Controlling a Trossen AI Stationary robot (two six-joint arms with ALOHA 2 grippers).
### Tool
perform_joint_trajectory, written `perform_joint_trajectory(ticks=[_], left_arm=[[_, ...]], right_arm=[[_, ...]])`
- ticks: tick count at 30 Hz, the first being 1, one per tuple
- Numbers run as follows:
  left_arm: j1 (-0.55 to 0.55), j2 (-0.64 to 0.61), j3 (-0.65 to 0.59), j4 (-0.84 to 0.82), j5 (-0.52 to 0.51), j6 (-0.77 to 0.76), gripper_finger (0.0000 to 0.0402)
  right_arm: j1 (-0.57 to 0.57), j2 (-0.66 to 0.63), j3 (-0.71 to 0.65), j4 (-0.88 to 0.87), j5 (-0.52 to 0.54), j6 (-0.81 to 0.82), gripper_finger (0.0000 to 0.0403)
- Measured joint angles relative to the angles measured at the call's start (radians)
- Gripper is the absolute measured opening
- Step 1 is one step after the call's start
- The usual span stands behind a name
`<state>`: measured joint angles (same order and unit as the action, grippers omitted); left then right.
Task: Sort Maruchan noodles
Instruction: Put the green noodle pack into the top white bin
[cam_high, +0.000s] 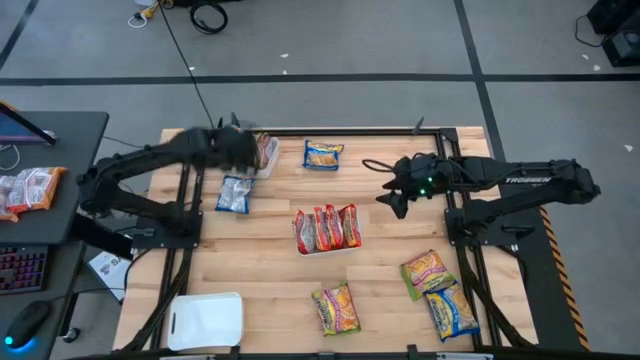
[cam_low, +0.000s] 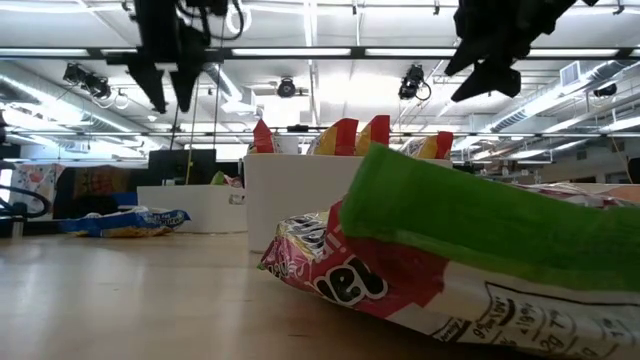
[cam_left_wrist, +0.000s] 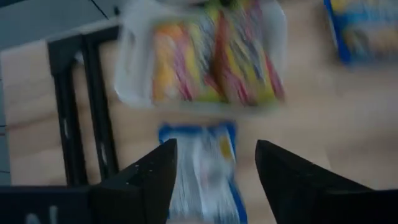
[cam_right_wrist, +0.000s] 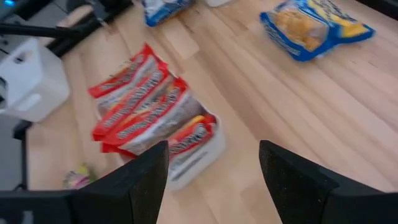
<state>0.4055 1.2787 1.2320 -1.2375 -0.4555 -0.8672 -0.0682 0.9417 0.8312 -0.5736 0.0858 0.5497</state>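
My left gripper (cam_left_wrist: 216, 148) hovers open at the table's far left, above a blue-and-silver noodle packet (cam_left_wrist: 205, 168) that lies flat on the wood (cam_high: 235, 193). Just beyond it, a white tray (cam_left_wrist: 134, 74) holds yellow-orange packets (cam_left_wrist: 214, 59). My right gripper (cam_right_wrist: 214, 171) hangs open at mid-right (cam_high: 393, 198), above and right of the centre tray (cam_high: 327, 247). Red-orange packets (cam_right_wrist: 140, 102) stand on edge in that tray. A blue-and-yellow packet (cam_high: 323, 154) lies flat at the far edge. Both grippers (cam_low: 165, 90) (cam_low: 490, 70) show empty in the low view.
Two yellow-and-green packets (cam_high: 427, 270) (cam_high: 452, 310) (cam_high: 335, 308) and a blue-and-yellow one lie loose near the front right. An empty white tray (cam_high: 207, 320) sits at the front left. A side desk (cam_high: 60, 140) left of the table carries more packets (cam_high: 30, 188).
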Motion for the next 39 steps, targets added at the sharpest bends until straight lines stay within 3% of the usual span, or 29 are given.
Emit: perform_joint_trajectory(ticks=[5,11,22,34,39], left_arm=[[0.249,0.075,0.001,0.191,0.081,0.210,0.0242],[0.397,0.238,0.000,0.256,0.188,0.309,0.0245],[0.465,0.493,0.000,0.307,0.228,0.310,0.0245],[0.466,0.601,0.005,0.343,0.190,0.332,0.0244],[0.463,0.603,0.004,0.353,0.171,0.411,0.0198]], right_arm=[[0.072,0.000,0.000,0.044,0.025,0.039,0.0252],[0.128,0.000,0.000,0.049,0.020,0.114,0.0252],[0.225,0.000,0.000,0.038,0.017,0.198,0.0252],[0.266,0.000,0.000,-0.003,0.017,0.271,0.0252],[0.265,0.000,0.000,-0.021,0.021,0.270,0.0252]])
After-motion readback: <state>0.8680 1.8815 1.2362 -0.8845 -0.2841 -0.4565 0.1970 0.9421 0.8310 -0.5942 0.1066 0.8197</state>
